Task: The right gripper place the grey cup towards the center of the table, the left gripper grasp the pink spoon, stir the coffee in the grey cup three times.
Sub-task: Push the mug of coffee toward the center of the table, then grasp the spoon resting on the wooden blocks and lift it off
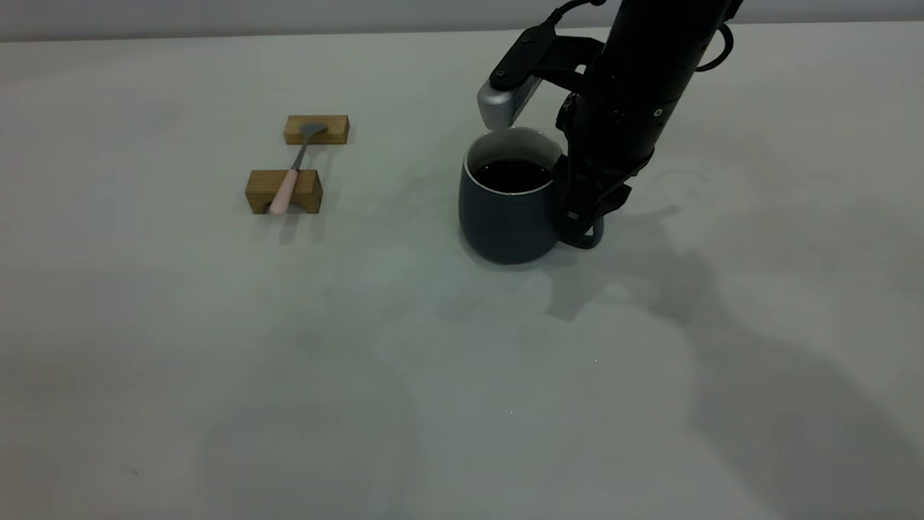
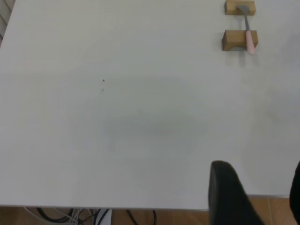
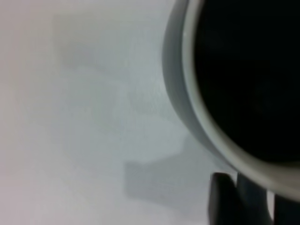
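Exterior view: the right tool (image 1: 583,225) is opening at the handle of the grey cup (image 1: 505,209), which seems to rest on the desk (image 1: 462,375) with coffee (image 1: 512,175) near the rim; a jerky release or tilt could slop it over, I judge. The pink spoon (image 1: 286,189) lies well away on two wooden blocks (image 1: 284,191).

Left wrist view: the left tool (image 2: 262,187) hangs over the desk edge, fingers spread wide and empty, spoon far off.

Right wrist view: the cup sits just beside the tool's fingers (image 3: 220,197).
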Controlling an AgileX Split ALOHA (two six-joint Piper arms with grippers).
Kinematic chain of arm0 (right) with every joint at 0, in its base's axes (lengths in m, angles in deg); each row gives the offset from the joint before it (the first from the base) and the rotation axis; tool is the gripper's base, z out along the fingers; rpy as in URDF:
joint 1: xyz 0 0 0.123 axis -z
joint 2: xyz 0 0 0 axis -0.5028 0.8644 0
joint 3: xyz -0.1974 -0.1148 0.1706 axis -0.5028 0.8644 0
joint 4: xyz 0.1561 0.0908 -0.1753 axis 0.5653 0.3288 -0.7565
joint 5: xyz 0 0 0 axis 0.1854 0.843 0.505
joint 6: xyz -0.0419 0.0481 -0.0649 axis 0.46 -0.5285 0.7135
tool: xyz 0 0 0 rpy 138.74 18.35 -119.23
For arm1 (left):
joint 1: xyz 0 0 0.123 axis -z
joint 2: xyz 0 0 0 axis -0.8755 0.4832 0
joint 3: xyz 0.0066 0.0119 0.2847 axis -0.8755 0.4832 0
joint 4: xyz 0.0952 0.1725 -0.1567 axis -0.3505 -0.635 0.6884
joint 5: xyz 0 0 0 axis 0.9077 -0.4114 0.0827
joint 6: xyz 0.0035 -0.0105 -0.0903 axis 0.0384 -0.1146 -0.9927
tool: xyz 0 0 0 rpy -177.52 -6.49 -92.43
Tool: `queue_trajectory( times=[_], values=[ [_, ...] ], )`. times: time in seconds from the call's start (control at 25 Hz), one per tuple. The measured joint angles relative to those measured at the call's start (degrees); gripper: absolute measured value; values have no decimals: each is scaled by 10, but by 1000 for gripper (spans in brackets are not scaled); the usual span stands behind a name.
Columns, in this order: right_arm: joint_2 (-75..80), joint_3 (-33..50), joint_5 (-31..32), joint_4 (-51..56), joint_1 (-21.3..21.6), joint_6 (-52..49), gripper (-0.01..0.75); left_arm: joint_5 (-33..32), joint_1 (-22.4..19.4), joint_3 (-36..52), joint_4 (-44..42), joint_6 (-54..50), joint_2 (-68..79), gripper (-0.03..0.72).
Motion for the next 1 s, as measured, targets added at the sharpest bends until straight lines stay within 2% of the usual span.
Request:
queue_trajectory(
  times=[0.16, 0.24, 0.52, 0.76, 0.88, 1.0],
  values=[
    [-14, 0, 23, -7, 0, -9, 660, 0, 0, 0, 0, 0, 0, 402],
    [-40, 0, 66, -27, 0, -16, 711, 0, 0, 0, 0, 0, 0, 402],
    [-228, 0, 248, -113, 0, -107, 711, 0, 0, 0, 0, 0, 0, 402],
    [-390, 0, 394, -167, 0, -293, 700, 0, 0, 0, 0, 0, 0, 402],
    [-459, 6, 415, -182, 0, -369, 700, 0, 0, 0, 0, 0, 0, 402],
    [-525, 23, 420, -181, 0, -397, 700, 0, 0, 0, 0, 0, 0, 402]
  ],
)
